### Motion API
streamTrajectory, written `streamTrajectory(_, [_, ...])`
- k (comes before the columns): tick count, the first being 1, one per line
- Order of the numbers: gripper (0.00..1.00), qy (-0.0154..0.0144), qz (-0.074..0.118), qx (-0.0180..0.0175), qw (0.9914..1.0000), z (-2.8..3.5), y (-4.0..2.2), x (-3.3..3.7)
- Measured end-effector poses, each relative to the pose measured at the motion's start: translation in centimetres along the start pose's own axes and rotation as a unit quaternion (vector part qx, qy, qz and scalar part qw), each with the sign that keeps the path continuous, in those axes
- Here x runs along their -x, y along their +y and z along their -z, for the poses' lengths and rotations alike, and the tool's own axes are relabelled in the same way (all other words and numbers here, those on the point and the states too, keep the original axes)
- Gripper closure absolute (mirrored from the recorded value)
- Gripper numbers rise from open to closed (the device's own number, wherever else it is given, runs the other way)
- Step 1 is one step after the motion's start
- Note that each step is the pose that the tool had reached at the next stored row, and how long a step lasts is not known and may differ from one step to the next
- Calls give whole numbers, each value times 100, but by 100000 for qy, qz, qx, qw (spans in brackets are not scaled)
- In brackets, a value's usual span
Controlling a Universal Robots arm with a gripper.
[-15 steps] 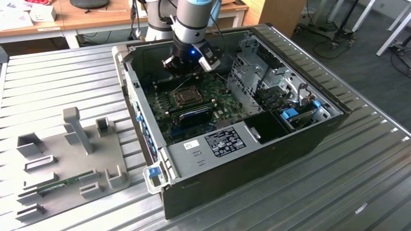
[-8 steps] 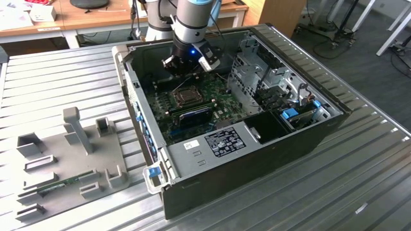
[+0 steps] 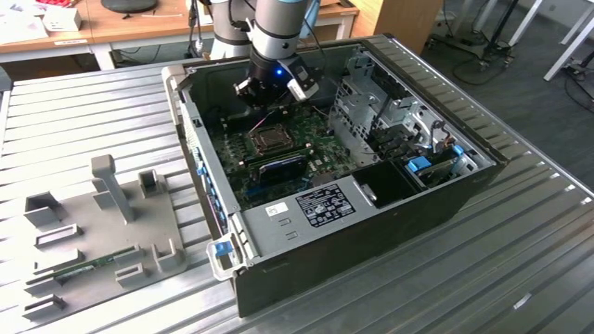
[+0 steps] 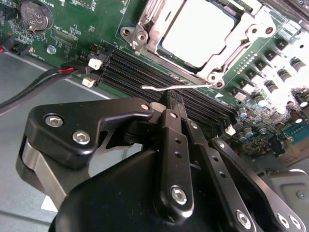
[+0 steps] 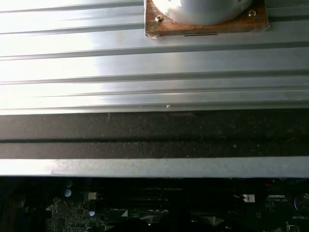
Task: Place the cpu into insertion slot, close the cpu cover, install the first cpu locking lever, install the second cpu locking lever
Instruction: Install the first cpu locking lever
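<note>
The cpu (image 4: 198,31) lies in the insertion slot (image 3: 269,139) on the green board, its silver-grey top showing through the window of the cpu cover (image 4: 231,48), which lies flat over it. A thin silvery locking lever (image 4: 178,87) slants out from the socket's corner over the memory slots, its hooked end sticking out free. My gripper (image 4: 171,99) hangs over the board inside the open computer case (image 3: 371,229), fingers shut together with nothing between them, the tips right at that lever. In the exterior view my gripper (image 3: 274,90) is just behind the socket.
Long black memory slots (image 4: 145,72) lie between my fingertips and the socket. A red-and-black cable (image 4: 43,79) and a coin battery (image 4: 35,14) are off to one side. A metal drive cage (image 3: 371,104) rises at the exterior view's right. A grey fixture tray (image 3: 102,223) sits on the ribbed table.
</note>
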State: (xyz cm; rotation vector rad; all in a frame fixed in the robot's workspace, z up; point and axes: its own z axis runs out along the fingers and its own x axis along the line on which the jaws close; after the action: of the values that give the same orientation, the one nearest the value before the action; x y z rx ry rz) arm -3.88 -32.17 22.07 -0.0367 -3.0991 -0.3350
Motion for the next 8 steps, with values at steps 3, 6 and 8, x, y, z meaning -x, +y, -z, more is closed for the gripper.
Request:
streamTrajectory(3, [90,65,-47,-188,100000,12,3,-1])
streamTrajectory(6, [90,138,-111,-370,99999,19,4,0])
streamTrajectory(8, [90,151,-117,-365,99999,19,4,0])
